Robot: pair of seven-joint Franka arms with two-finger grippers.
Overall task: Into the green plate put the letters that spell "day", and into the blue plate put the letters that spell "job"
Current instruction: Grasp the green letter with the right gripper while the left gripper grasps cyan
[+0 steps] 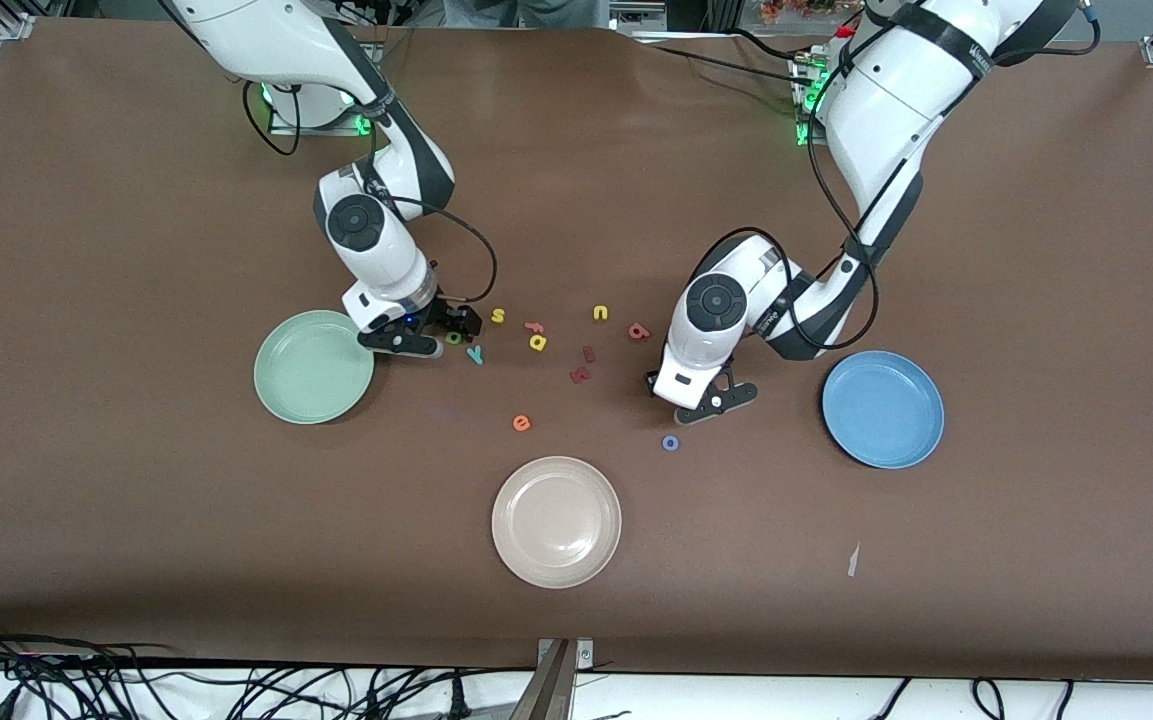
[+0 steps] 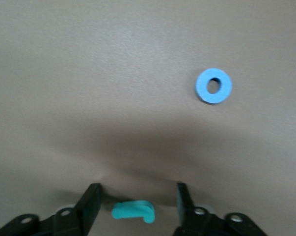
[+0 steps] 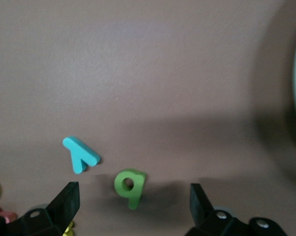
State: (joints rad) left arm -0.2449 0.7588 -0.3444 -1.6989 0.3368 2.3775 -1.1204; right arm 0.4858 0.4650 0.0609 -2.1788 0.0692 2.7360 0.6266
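Teal foam, hook-shaped, the j lies flat on the brown table between the two dark fingers of the left gripper, which is low over the table between the beige plate and the blue plate. The fingers stand part-way apart, with table showing on each side of the j, so nothing is gripped. The blue ring o lies near that gripper, toward the beige plate. The salmon-red b lies farther from the front camera than the beige plate, beside the left arm's wrist. The blue plate sits toward the left arm's end of the table.

The green d lies between the wide-spread fingers of the right gripper, untouched; that gripper is low over the table just beside the green plate. The teal y lies just beside the d, and the yellow a is a little on toward the left arm's end. The green plate sits toward the right arm's end of the table from the beige plate.

Around these lie a yellow s, a yellow u, two dark red letters and an orange e, which is the letter closest to the beige plate.
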